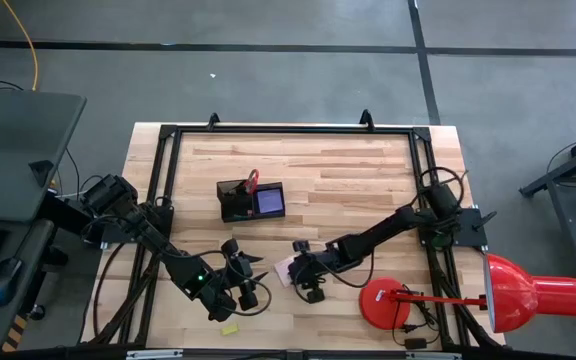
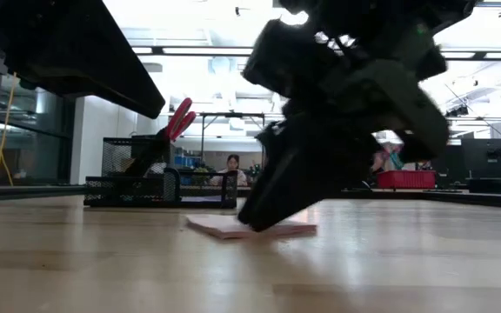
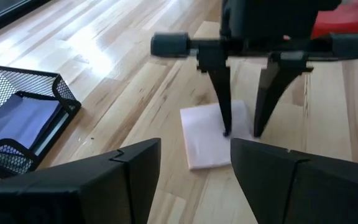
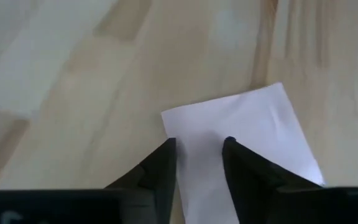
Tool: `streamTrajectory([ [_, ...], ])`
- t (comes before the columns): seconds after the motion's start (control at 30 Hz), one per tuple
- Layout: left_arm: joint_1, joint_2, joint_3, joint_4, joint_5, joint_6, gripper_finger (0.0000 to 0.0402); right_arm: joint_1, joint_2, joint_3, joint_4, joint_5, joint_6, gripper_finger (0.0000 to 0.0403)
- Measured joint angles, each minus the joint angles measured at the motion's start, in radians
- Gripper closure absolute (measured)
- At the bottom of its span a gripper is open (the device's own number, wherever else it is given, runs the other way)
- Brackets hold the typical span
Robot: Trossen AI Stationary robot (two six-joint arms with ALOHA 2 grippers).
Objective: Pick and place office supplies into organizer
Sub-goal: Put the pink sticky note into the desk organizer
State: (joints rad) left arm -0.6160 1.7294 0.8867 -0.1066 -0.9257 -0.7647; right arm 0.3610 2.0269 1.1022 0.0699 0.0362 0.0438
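Fingertips (image 3: 225, 127) of the right claw (image 3: 240, 132) press down on a pink square note pad (image 3: 207, 140) lying flat on the wooden surface (image 1: 348, 170); they stand narrowly apart over its middle, gripping nothing. The pad is pale and thin, and sits near the front of the surface. The left claw (image 1: 251, 285) hovers just beside it, partly open and empty. Farther back stands the black mesh organizer (image 1: 251, 200), with red-handled scissors (image 1: 252, 180) upright in one compartment and a blue-purple note pad (image 1: 269, 201) in another. A small yellow eraser (image 1: 230, 327) lies at the front edge, and a red desk lamp (image 1: 488, 297) stands to the right.
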Motion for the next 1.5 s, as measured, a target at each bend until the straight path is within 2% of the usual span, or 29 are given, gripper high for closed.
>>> streamTrajectory([
  [0.27, 0.000, 0.000, 0.000, -0.001, 0.060, 0.034, 0.0220, 0.014, -0.087, -0.002, -0.100, 0.088, -0.025, 0.0225],
  [0.43, 0.001, 0.004, 0.000, -0.001, 0.060, 0.035, 0.0220, 0.013, -0.097, -0.002, -0.109, 0.099, -0.045, 0.0219],
  [0.6, 0.002, 0.004, 0.000, -0.007, 0.055, 0.035, 0.0220, 0.011, -0.103, -0.001, -0.138, 0.233, -0.070, 0.0219],
  [0.7, 0.001, 0.004, 0.000, -0.009, 0.054, 0.035, 0.0220, -0.005, -0.103, 0.000, -0.149, 0.262, -0.067, 0.0219],
  [0.77, 0.001, 0.004, 0.000, -0.009, 0.054, 0.035, 0.0220, -0.026, -0.103, 0.001, -0.160, 0.235, -0.037, 0.0219],
  [0.87, 0.001, 0.004, 0.000, -0.008, 0.054, 0.035, 0.0220, -0.065, -0.103, 0.001, -0.186, 0.134, -0.004, 0.0219],
  [1.07, 0.001, 0.004, 0.000, -0.009, 0.054, 0.035, 0.0220, -0.086, -0.103, 0.002, -0.167, 0.100, -0.117, 0.0218],
  [1.33, 0.001, 0.004, 0.000, -0.008, 0.051, 0.035, 0.0220, -0.094, -0.103, 0.002, -0.087, -0.083, -0.171, 0.0217],
  [1.5, 0.002, 0.004, 0.000, -0.008, 0.051, 0.035, 0.0220, -0.109, -0.103, 0.004, -0.048, -0.134, -0.176, 0.0217],
])
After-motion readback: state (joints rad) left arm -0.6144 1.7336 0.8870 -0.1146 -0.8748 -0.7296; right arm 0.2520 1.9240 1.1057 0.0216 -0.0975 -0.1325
